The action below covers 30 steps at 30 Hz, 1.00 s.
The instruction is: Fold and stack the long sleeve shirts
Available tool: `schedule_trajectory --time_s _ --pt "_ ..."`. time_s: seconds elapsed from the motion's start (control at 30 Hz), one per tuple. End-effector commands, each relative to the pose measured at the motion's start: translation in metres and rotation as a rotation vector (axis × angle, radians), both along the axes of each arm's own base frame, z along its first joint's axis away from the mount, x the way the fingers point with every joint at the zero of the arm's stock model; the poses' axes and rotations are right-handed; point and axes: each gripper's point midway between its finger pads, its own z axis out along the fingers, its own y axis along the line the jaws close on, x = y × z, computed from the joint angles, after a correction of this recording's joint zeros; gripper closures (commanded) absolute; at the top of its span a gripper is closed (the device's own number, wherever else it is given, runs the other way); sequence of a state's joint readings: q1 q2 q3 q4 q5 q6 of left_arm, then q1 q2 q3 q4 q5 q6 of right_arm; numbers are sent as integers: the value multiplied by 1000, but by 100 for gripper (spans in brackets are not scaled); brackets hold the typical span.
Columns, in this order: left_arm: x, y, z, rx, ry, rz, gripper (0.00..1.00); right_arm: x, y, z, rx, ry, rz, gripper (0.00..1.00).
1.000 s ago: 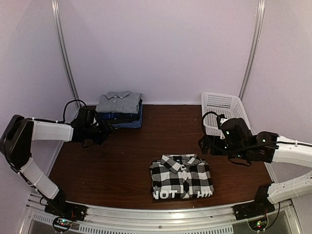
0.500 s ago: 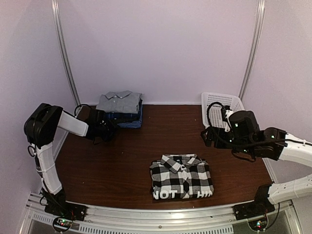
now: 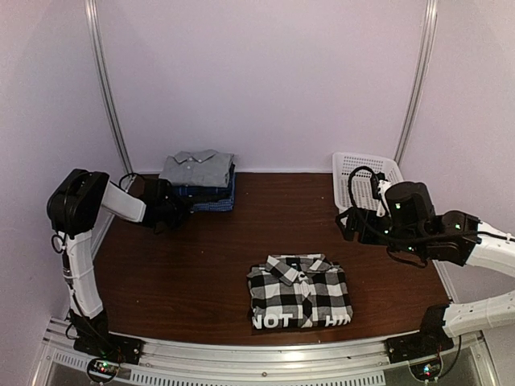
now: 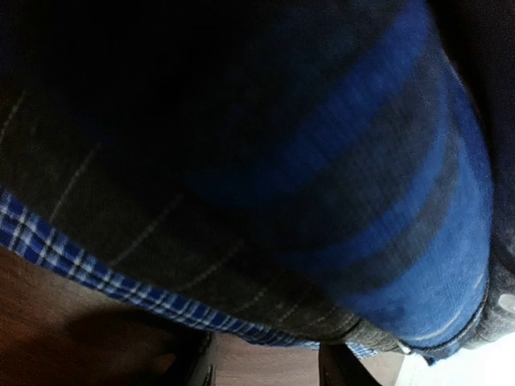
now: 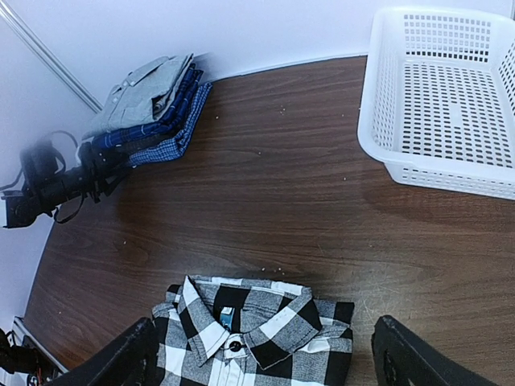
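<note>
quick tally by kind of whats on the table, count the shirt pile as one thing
black-and-white check shirt: 1
pile of folded shirts: 1
white basket: 1
total: 3

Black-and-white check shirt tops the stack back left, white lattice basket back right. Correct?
No: the folded black-and-white checked cloth shirt lies alone at front centre; a plain grey collared shirt tops the stack, per the top external view. The white plastic lattice basket is back right.
</note>
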<state>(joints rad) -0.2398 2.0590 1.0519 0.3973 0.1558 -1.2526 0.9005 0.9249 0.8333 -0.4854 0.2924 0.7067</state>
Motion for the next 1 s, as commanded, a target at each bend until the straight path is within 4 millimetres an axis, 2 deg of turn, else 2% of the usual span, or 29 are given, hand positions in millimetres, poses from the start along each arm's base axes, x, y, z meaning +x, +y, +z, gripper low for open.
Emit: schedule_trajectory --time_s 0.0,0.17,0.4,0.57,0.73,0.97 --pt "2 11 -22 7 51 54 59 -2 -5 1 -2 8 -11 8" --pt "7 7 -33 -8 72 49 69 -3 -5 -1 -4 19 -5 9" --pt "1 4 -40 -27 90 30 99 -5 -8 -3 -5 20 -7 9" --pt "-9 -5 -37 -1 99 -28 100 -3 -4 -7 -11 22 -2 9" --pt "-38 -16 -34 28 118 -86 100 0 1 -13 -15 22 8 8" --pt "-104 -23 -39 26 171 -129 100 6 13 -24 -25 22 36 8"
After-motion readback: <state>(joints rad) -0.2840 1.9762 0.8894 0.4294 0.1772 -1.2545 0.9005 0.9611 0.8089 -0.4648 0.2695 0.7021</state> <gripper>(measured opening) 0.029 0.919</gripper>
